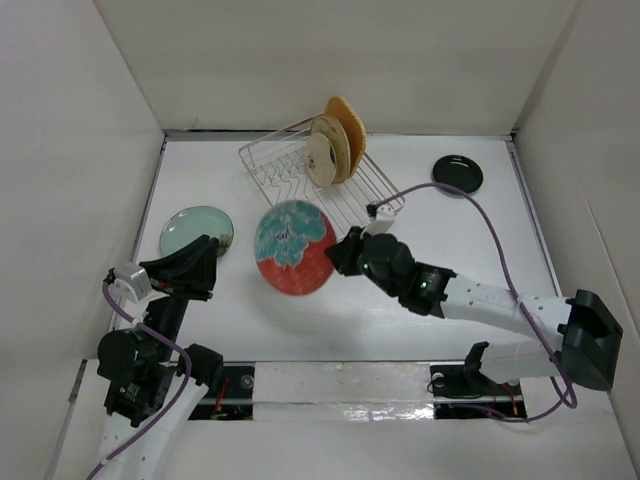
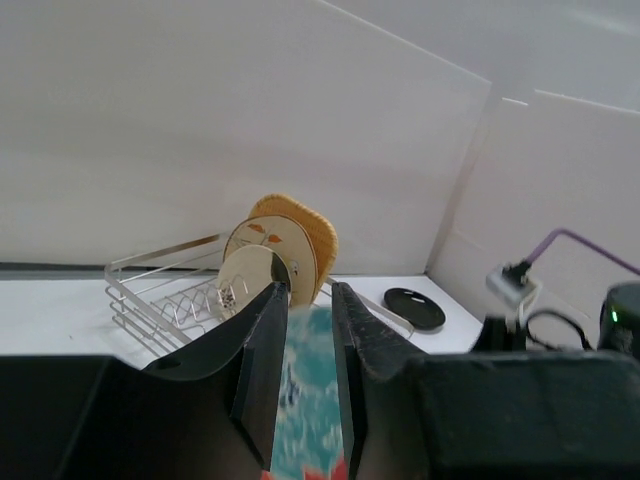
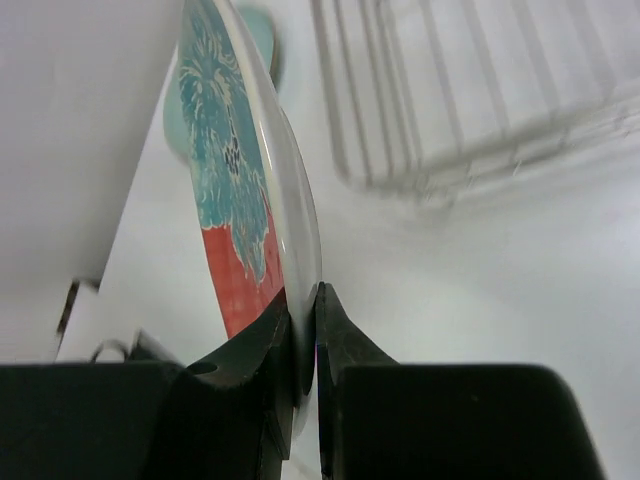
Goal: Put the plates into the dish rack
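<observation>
From above, the dish rack [image 1: 322, 188] sits at upper centre of the table [image 1: 420, 300]. The wooden plate [image 1: 348, 128], beige speckled plate [image 1: 335, 148] and small cream plate [image 1: 319, 160] stand on edge in it. Just below it, the right tool [image 1: 338, 255] is clamped on the rim of the red flowered plate [image 1: 292, 248]. The pale teal plate [image 1: 195, 229] lies at left beside the left tool [image 1: 208, 268], and the small black plate [image 1: 457, 174] lies at upper right.

Only the left wrist view shows the left tool's [image 2: 308, 290] fingers slightly apart and empty, with the red flowered plate seen through the gap.

Only the right wrist view shows the grip up close: the right tool's [image 3: 303, 310] fingers pinch the plate's edge, and the plate is held at a slant.
</observation>
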